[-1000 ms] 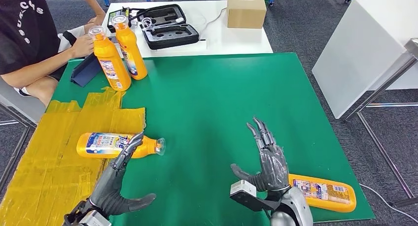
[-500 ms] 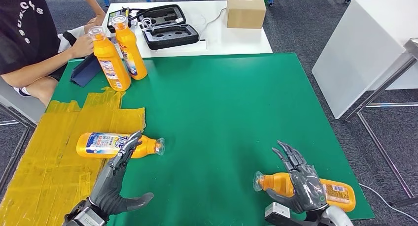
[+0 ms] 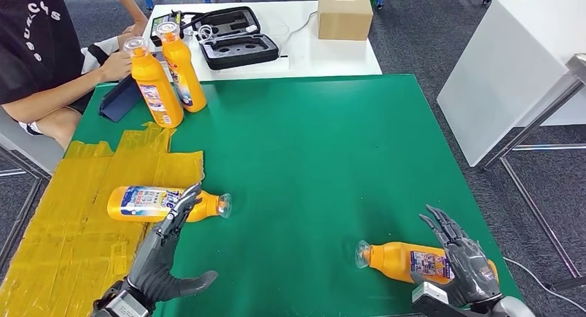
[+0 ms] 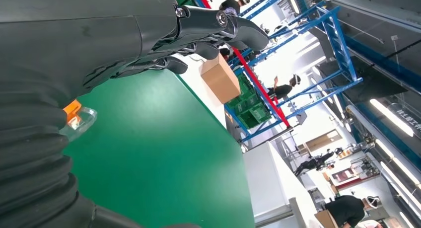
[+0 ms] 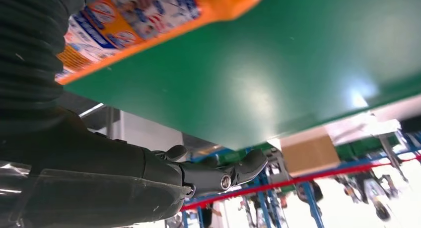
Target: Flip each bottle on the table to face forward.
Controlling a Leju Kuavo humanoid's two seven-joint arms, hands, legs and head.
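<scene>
Two orange bottles (image 3: 169, 72) stand upright. Two remain lying: one beside the empty, spread left hand (image 3: 162, 251), one (image 3: 421, 260) beside the empty, spread right hand (image 3: 464, 265).

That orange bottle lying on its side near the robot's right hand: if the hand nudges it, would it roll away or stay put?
The orange bottle lies on its side on the smooth green table, so a sideways nudge would probably slide or turn it. Its body looks somewhat flattened, so it may rock instead of rolling far. The plastic looks rigid and glossy, perhaps slippery for the right hand, open beside it.
</scene>
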